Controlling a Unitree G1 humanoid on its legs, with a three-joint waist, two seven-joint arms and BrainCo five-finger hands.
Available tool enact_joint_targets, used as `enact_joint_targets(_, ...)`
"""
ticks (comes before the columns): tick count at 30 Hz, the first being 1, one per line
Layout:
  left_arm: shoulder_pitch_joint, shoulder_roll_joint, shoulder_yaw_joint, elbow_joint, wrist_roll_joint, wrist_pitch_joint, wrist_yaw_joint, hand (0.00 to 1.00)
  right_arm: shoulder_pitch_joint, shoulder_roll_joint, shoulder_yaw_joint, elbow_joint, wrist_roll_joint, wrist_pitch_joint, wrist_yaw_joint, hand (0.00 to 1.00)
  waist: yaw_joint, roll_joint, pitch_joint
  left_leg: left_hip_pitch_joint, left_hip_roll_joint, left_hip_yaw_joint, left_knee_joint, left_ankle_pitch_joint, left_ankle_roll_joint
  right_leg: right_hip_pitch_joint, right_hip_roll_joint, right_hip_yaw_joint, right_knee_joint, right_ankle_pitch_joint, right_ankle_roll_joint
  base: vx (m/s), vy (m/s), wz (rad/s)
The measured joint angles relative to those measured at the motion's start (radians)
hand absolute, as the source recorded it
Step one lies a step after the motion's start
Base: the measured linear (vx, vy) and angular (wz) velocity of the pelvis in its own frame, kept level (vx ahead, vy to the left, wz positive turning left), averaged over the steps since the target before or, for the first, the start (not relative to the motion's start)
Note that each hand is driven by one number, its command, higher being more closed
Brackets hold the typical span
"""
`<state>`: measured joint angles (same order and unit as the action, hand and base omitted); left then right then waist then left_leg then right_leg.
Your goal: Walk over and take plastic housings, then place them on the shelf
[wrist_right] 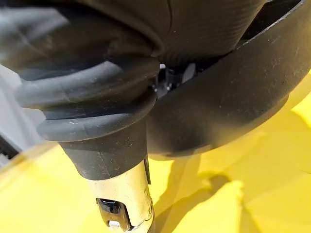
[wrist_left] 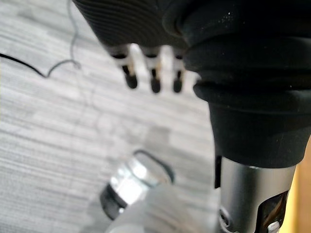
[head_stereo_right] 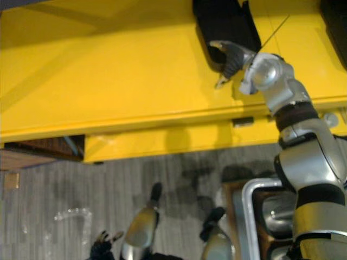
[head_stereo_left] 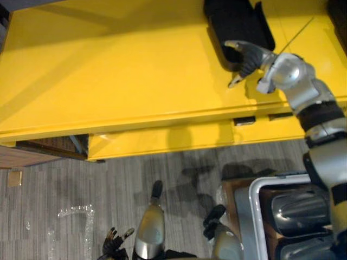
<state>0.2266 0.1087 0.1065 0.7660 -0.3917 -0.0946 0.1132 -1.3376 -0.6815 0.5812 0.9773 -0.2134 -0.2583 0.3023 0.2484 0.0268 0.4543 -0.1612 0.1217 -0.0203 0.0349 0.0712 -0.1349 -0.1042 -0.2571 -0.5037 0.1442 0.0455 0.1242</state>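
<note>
A black plastic housing (head_stereo_left: pixel 238 19) lies on the yellow shelf top (head_stereo_left: pixel 108 70) at the far right. My right hand (head_stereo_left: pixel 250 57) rests at the housing's near edge. Its fingers reach over the black edge and its thumb is splayed apart on the yellow surface, so it reads as open. In the right wrist view the housing's curved black rim (wrist_right: pixel 233 97) sits right against the hand. My left hand (head_stereo_left: pixel 115 242) hangs low over the floor, and its fingers (wrist_left: pixel 154 80) are relaxed and hold nothing.
A white-rimmed bin (head_stereo_left: pixel 255 189) with dark glossy housings (head_stereo_left: pixel 298 208) stands at my lower right. Another black object (head_stereo_left: pixel 339 16) sits at the shelf's far right edge. A wooden surface (head_stereo_left: pixel 32 154) shows under the shelf at left. Clear plastic wrap (head_stereo_left: pixel 73 216) lies on the grey floor.
</note>
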Motion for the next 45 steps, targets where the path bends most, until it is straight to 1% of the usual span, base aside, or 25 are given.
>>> enact_joint_targets(2,-0.004,0.004,0.002,0.0,0.0,-0.002,0.0,0.0,0.0,0.0,-0.002,0.009,0.007,0.0,-0.002,0.0,0.004,0.0,0.0,0.0,0.0,0.0,0.001,0.0,0.0,0.0,0.0,0.0,0.0,0.0,0.0,-0.02,-0.013,0.0)
enact_joint_targets(3,-0.007,0.003,0.002,0.0,0.0,-0.002,0.0,0.0,0.0,0.0,-0.008,0.017,0.041,0.004,0.001,0.0,0.008,0.0,0.0,0.0,0.0,0.0,0.002,0.0,0.0,0.0,0.0,0.001,0.0,0.0,0.0,-0.04,-0.031,0.0)
enact_joint_targets(4,-0.012,0.003,0.002,0.0,0.001,-0.002,0.0,0.0,0.0,0.0,-0.012,0.021,0.089,0.026,0.005,0.0,0.013,0.0,0.0,0.0,0.001,0.0,0.002,0.0,0.0,0.0,0.001,0.001,0.0,0.001,0.0,0.0,0.0,0.0)
enact_joint_targets(5,-0.013,0.003,0.002,0.0,0.001,-0.002,0.0,0.0,0.0,0.0,-0.013,0.021,0.096,0.03,0.006,0.0,0.013,0.0,0.0,0.0,0.001,0.0,0.003,0.0,0.0,0.001,0.001,0.001,0.0,0.001,-0.001,0.0,0.0,0.0)
enact_joint_targets(7,-0.019,0.003,0.002,0.0,0.001,-0.002,0.0,0.0,0.001,0.012,-0.048,0.021,0.163,0.069,0.023,0.0,0.014,0.0,0.0,0.0,0.0,0.0,0.004,0.0,0.0,0.001,0.0,0.002,0.0,0.002,-0.001,0.0,0.0,0.0)
enact_joint_targets(8,-0.021,0.003,0.002,0.0,0.001,-0.002,0.0,0.0,0.001,0.016,-0.06,0.022,0.171,0.077,0.025,0.0,0.014,0.0,0.0,0.0,0.0,0.001,0.004,0.0,0.0,0.001,0.0,0.002,0.0,0.002,-0.001,-0.03,-0.022,-0.02)
enact_joint_targets(9,-0.025,0.003,0.002,0.0,0.001,-0.002,0.0,0.0,0.001,0.024,-0.077,0.025,0.173,0.091,0.027,0.0,0.014,0.0,0.0,0.001,0.0,0.002,0.004,0.0,0.0,0.001,0.0,0.004,0.0,0.002,-0.001,0.0,0.0,0.0)
enact_joint_targets(11,-0.032,0.003,0.002,-0.001,0.0,-0.003,0.0,0.0,0.002,0.038,-0.107,0.033,0.171,0.104,0.026,0.0,0.014,0.0,0.0,0.002,0.0,0.003,0.005,0.0,0.0,0.001,0.001,0.006,0.0,0.003,-0.001,0.0,0.0,0.0)
enact_joint_targets(13,-0.033,0.003,0.001,-0.002,0.0,-0.006,0.0,0.0,0.003,0.054,-0.14,0.045,0.161,0.109,0.025,0.0,0.014,0.0,0.0,0.004,0.001,0.005,0.006,0.0,0.0,0.002,0.001,0.008,-0.001,0.003,-0.001,-0.02,-0.014,-0.01)
enact_joint_targets(19,-0.033,0.002,0.001,-0.001,0.0,-0.006,0.001,0.0,0.004,0.07,-0.171,0.065,0.172,0.115,0.028,0.0,0.014,0.0,0.0,0.01,0.001,0.005,0.006,0.0,0.0,0.011,0.003,0.008,-0.006,0.006,-0.001,-0.01,-0.004,0.0)
enact_joint_targets(22,-0.034,0.002,0.0,-0.001,0.0,-0.007,0.0,0.0,0.012,0.081,-0.196,0.066,0.22,0.151,0.06,0.0,0.013,0.002,-0.001,0.023,0.005,0.007,0.003,0.0,0.0,0.032,0.012,0.008,-0.029,0.015,-0.001,0.0,0.0,0.0)
enact_joint_targets(24,-0.034,0.001,0.0,0.0,0.001,-0.007,0.001,0.0,0.014,0.09,-0.216,0.066,0.219,0.157,0.07,0.0,0.013,0.002,-0.001,0.023,0.007,0.008,0.004,0.0,0.0,0.033,0.015,0.008,-0.034,0.018,-0.003,-0.04,-0.022,-0.03)
enact_joint_targets(29,-0.035,0.001,0.0,0.0,0.001,-0.007,0.001,0.0,0.02,0.104,-0.227,0.066,0.232,0.16,0.072,0.0,0.012,0.002,-0.001,0.028,0.007,0.011,0.004,0.0,0.0,0.036,0.015,0.01,-0.034,0.02,-0.003,-0.01,-0.007,-0.01)
enact_joint_targets(35,-0.037,0.001,-0.001,0.0,0.001,-0.007,0.001,0.0,0.02,0.126,-0.259,0.066,0.241,0.194,0.066,0.0,0.012,0.002,-0.002,0.031,0.007,0.014,0.003,0.0,0.0,0.038,0.015,0.012,-0.035,0.022,-0.004,0.0,0.0,0.0)
enact_joint_targets(37,-0.037,0.001,-0.001,0.001,0.001,-0.007,0.001,0.0,0.022,0.132,-0.271,0.067,0.259,0.198,0.057,0.0,0.012,0.002,-0.003,0.031,0.007,0.015,0.003,0.0,0.0,0.038,0.015,0.012,-0.036,0.023,-0.004,0.0,0.0,0.0)
enact_joint_targets(38,-0.037,0.001,-0.001,0.001,0.001,-0.007,0.0,0.0,0.023,0.139,-0.277,0.07,0.259,0.198,0.037,0.0,0.012,0.002,-0.004,0.031,0.007,0.015,0.003,0.0,0.0,0.038,0.015,0.012,-0.036,0.023,-0.004,0.0,0.0,0.0)
enact_joint_targets(39,-0.037,0.001,-0.002,0.001,0.001,-0.007,0.0,0.0,0.028,0.149,-0.289,0.076,0.258,0.194,-0.007,0.0,0.012,0.002,-0.005,0.031,0.007,0.015,0.003,0.0,0.0,0.039,0.015,0.012,-0.037,0.024,-0.004,0.0,0.0,0.0)
enact_joint_targets(42,-0.037,0.001,-0.002,0.004,0.001,-0.014,0.0,0.0,0.032,0.173,-0.294,0.102,0.255,0.159,-0.141,0.0,0.011,0.002,-0.005,0.031,0.007,0.016,0.003,0.0,0.0,0.041,0.017,0.012,-0.046,0.029,-0.004,0.0,0.0,0.0)
enact_joint_targets(43,-0.037,0.0,-0.003,0.005,0.001,-0.024,0.001,0.0,0.041,0.181,-0.296,0.107,0.221,0.118,-0.237,0.0,0.011,0.002,-0.005,0.031,0.007,0.016,0.002,0.0,0.0,0.045,0.019,0.011,-0.055,0.033,-0.003,0.0,0.0,0.0)
enact_joint_targets(44,-0.037,0.0,-0.003,0.006,0.001,-0.032,0.001,0.0,0.046,0.183,-0.299,0.107,0.202,0.098,-0.278,0.0,0.011,0.002,-0.005,0.031,0.007,0.015,0.002,0.0,-0.001,0.047,0.02,0.01,-0.059,0.035,-0.003,0.0,0.0,0.0)
enact_joint_targets(45,-0.037,0.0,-0.004,0.01,0.002,-0.044,0.001,0.0,0.053,0.188,-0.308,0.107,0.155,0.059,-0.363,0.0,0.011,0.002,-0.005,0.032,0.007,0.015,0.001,0.0,-0.001,0.053,0.023,0.009,-0.071,0.04,-0.003,0.0,0.0,0.0)
